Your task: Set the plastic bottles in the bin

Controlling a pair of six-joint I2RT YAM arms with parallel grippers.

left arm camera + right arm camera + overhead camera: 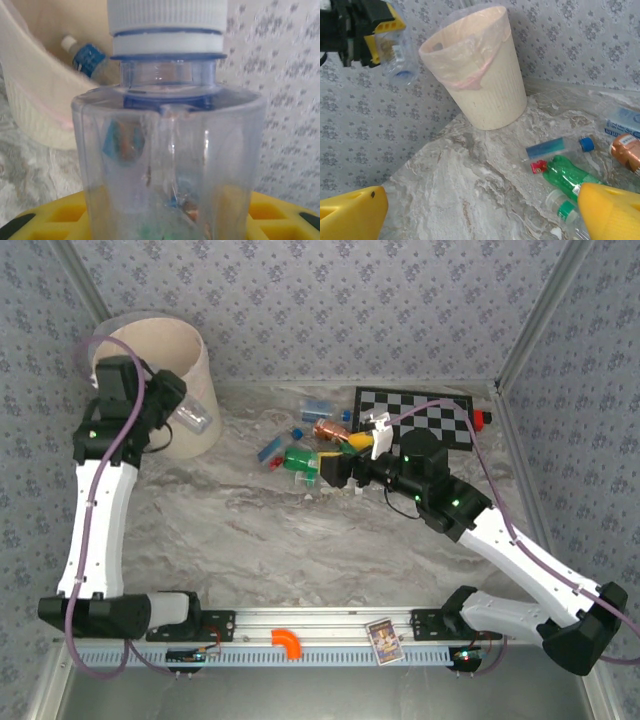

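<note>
Top view is showing the bin's (196, 362) outer wall; left wrist view is showing a blue-labelled bottle (87, 57) lying inside it. My left jaws are clamping a clear white-capped bottle (170, 165) beside the bin's rim. My right jaws are gaping empty, well right of the bin.

You have one bin (198, 360) and one checkerboard (440, 425). You can count one clear bottle (170, 165) held aloft and one blue-labelled bottle (86, 56) inside the bin. On the table (470, 190) you see one green bottle (567, 176), one copper bottle (626, 150), two blue-capped bottles (555, 148) and one white-capped bottle (559, 206); others are partly hidden.
</note>
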